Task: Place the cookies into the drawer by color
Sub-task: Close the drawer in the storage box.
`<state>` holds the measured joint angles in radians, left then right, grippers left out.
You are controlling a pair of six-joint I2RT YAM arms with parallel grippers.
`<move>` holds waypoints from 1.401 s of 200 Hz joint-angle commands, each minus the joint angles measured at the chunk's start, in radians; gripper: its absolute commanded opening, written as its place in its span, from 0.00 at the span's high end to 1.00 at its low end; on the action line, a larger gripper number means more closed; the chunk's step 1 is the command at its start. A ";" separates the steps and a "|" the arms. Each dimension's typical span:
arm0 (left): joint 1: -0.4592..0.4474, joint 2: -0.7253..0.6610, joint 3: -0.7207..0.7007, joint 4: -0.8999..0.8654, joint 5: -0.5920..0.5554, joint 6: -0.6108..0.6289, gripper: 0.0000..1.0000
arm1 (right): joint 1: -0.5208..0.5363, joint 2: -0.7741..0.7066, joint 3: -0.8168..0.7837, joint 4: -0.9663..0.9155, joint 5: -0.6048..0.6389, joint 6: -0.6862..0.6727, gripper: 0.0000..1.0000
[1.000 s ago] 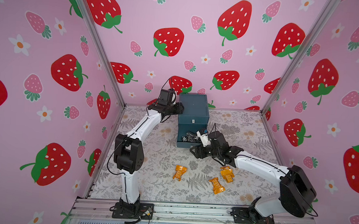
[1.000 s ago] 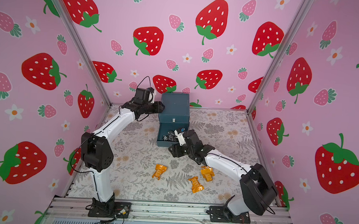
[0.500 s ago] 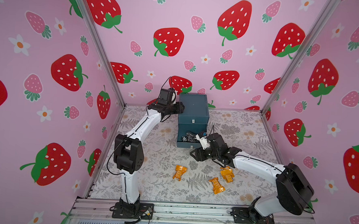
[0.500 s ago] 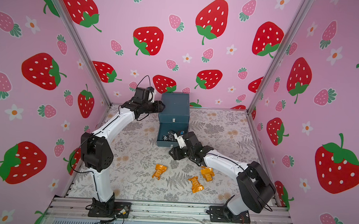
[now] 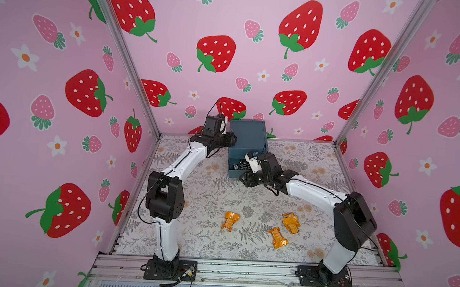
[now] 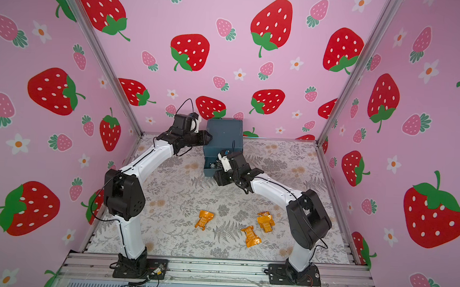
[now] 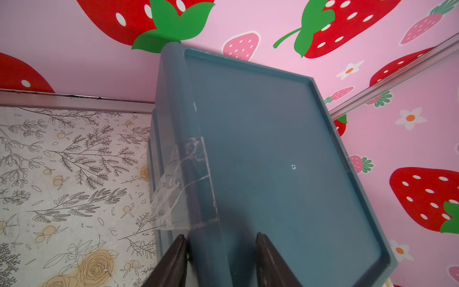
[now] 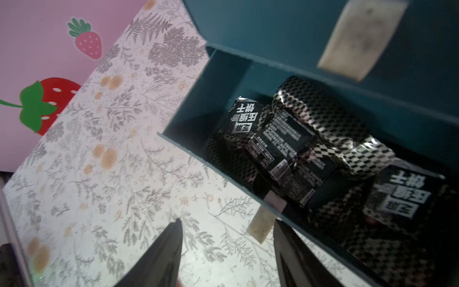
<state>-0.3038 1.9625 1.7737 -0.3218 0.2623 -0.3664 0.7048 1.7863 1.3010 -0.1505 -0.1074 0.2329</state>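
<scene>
Cookies (image 8: pixel 285 139) in black wrappers fill the pulled-out bottom drawer (image 8: pixel 198 106) just past the right claw (image 8: pixel 226 221). That claw is half open and empty, with the drawer's white tab (image 8: pixel 260 225) between its fingers. The left claw (image 7: pixel 219 236), also half open, sits astride the top side edge of the cabinet (image 5: pixel 248 137) but is not clamped on it. Three orange cookies (image 5: pixel 230 220) lie well in front of the cabinet, apart from both claws.
</scene>
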 commanded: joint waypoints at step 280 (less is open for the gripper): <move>-0.046 -0.675 -1.005 0.686 -0.010 -0.527 0.00 | -0.002 -0.445 -0.152 0.190 0.290 -0.083 0.01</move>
<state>-0.3195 1.3334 0.9234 0.0830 0.2478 -0.6899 0.7513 1.3773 1.0931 0.1211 0.2317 0.0998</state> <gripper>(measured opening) 0.995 0.992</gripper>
